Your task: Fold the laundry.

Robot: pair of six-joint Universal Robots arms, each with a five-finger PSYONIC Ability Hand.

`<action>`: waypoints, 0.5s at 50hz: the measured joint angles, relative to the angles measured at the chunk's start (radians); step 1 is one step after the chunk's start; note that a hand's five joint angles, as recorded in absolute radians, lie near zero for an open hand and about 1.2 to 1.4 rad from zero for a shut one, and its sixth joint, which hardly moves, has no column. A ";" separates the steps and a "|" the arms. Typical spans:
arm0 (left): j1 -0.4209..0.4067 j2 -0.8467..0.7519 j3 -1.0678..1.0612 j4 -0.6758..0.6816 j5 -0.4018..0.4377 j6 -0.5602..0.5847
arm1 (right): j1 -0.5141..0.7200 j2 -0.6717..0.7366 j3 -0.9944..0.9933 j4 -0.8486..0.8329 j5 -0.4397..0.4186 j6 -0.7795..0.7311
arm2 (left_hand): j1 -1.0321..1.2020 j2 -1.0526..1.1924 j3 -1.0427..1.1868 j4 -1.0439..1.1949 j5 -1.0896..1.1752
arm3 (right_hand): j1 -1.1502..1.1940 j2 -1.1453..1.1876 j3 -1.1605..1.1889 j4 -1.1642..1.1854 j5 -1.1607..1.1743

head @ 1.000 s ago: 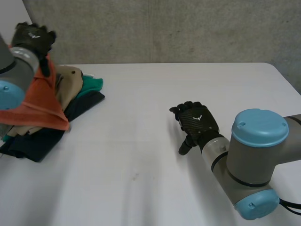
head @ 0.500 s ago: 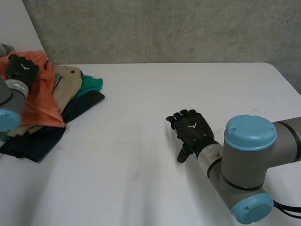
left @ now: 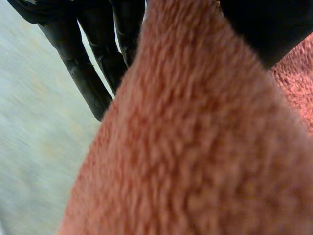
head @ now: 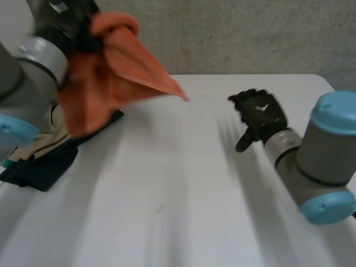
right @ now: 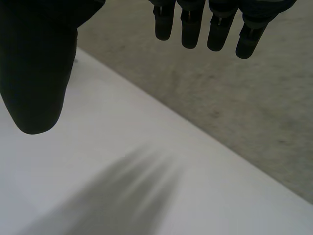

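My left hand (head: 65, 15) is raised high at the back left, shut on an orange terry cloth (head: 119, 67). The cloth hangs from the hand, with one corner swinging out toward the table's middle. In the left wrist view the orange cloth (left: 195, 147) bunches across the palm, with the fingers (left: 93, 73) on one side and the thumb (left: 264, 24) on the other. My right hand (head: 258, 114) hovers open over the right part of the table, holding nothing. Its straight fingers (right: 195, 24) and thumb (right: 39, 73) are spread above bare table.
A laundry pile lies at the table's left edge under the lifted cloth, with a beige piece (head: 39, 142) on a dark navy one (head: 39, 169). The white table (head: 183, 194) stretches from there to the right arm. A grey wall (head: 250, 33) stands behind.
The left hand has closed on the orange cloth and pulled it up off the pile, swinging it toward the middle. The right hand has moved farther back and right.
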 measured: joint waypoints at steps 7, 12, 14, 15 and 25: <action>-0.134 -0.159 -0.074 -0.111 -0.051 -0.015 | -0.095 -0.043 -0.043 0.033 -0.002 0.042 | -0.086 -0.177 -0.159 -0.167 -0.115 | 0.000 0.000 0.000 0.000 0.000; -0.203 -0.246 -0.106 -0.172 -0.078 -0.015 | -0.132 -0.039 -0.072 0.067 -0.001 0.057 | -0.693 -0.779 -0.770 -0.781 -0.714 | 0.000 0.000 0.000 0.000 0.000; -0.216 -0.252 -0.114 -0.198 -0.077 -0.019 | -0.137 -0.028 -0.084 0.092 0.000 0.059 | -0.774 -0.875 -0.867 -0.884 -0.817 | 0.000 0.000 0.000 0.000 0.000; -0.219 -0.248 -0.119 -0.210 -0.075 -0.021 | -0.138 -0.022 -0.091 0.107 0.001 0.061 | -0.817 -0.922 -0.918 -0.937 -0.872 | 0.000 0.000 0.000 0.000 0.000; -0.135 -0.074 -0.196 -0.265 -0.011 -0.014 | -0.099 0.036 -0.153 0.335 -0.024 0.132 | -0.865 -0.988 -0.975 -0.996 -0.907 | 0.000 0.000 0.000 0.000 0.000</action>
